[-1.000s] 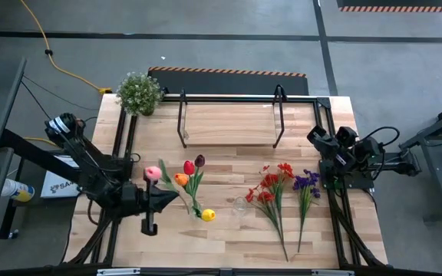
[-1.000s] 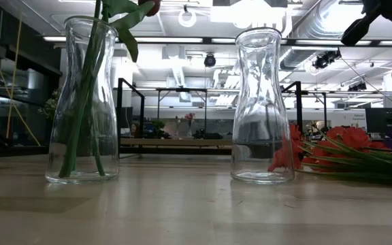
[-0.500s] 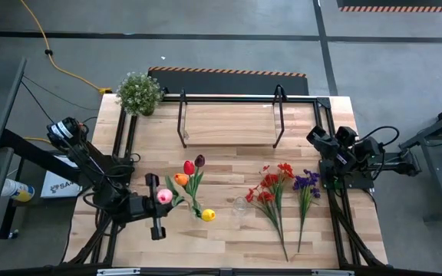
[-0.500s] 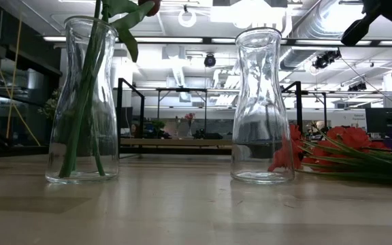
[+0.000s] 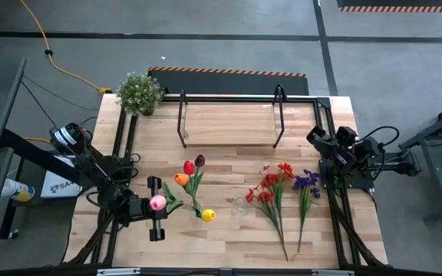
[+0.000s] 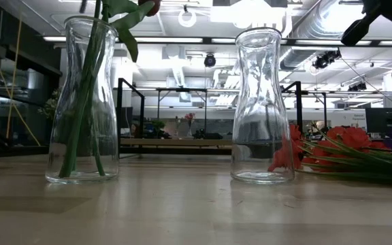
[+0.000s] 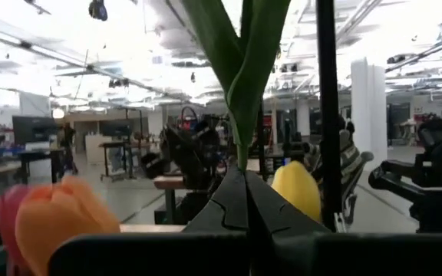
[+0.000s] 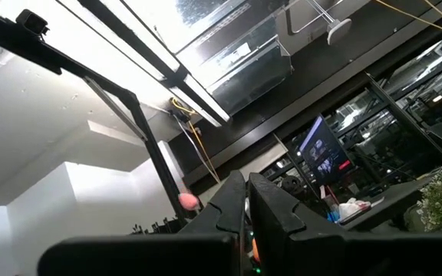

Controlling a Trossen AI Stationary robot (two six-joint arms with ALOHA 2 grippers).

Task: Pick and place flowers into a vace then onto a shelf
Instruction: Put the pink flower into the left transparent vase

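1. Your left gripper [image 5: 158, 208] hovers over the near-left part of the plank table [image 5: 229, 241], its jaws pinched tight on the green stem of a pink tulip [image 5: 158, 202]; seen from the left wrist, the stem and leaves [image 7: 240, 69] rise straight out from between the dark fingers [image 7: 232, 203].
2. Just right of that gripper, a vase [image 6: 84, 102] already holds flowers: red [image 5: 188, 167], maroon [image 5: 199, 161] and orange [image 5: 181, 179] tulips, with a yellow tulip [image 5: 209, 215] on the near side.
3. A second glass vase [image 6: 260, 105] stands upright and empty near the table's middle.
4. Right of it, the red sprays [image 5: 271, 188] and purple sprays [image 5: 306, 184] lie flat on the table, stems pointing toward the near edge.
5. The shelf [image 5: 229, 123] sits bare at the far side, a bushy potted plant [image 5: 139, 93] at the far-left corner.
6. Your right gripper [image 8: 245, 201] waits at the right edge, fingers together and holding nothing.
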